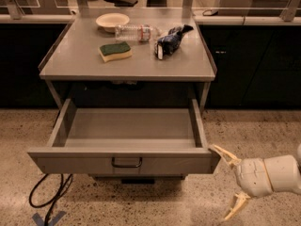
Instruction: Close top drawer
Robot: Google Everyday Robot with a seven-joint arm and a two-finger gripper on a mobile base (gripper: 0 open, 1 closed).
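Observation:
The top drawer [84, 164] is a wide grey metal drawer pulled far out from under the grey table, its shallow tray empty. Its flat front panel carries a small dark wire pull [126, 162] at centre. My gripper [228, 183], white with pale yellow fingers [225, 155], is at the lower right, just right of the drawer's front right corner. Its fingers are spread apart and hold nothing. The upper finger's tip is close to the drawer front's right end.
On the table top [188, 65] lie a green and yellow sponge [115, 51], a cream bowl [112, 20], a clear plastic bottle [136, 32] and a dark blue bag [169, 39]. A black cable [49, 197] loops on the speckled floor at lower left. Dark cabinets stand behind.

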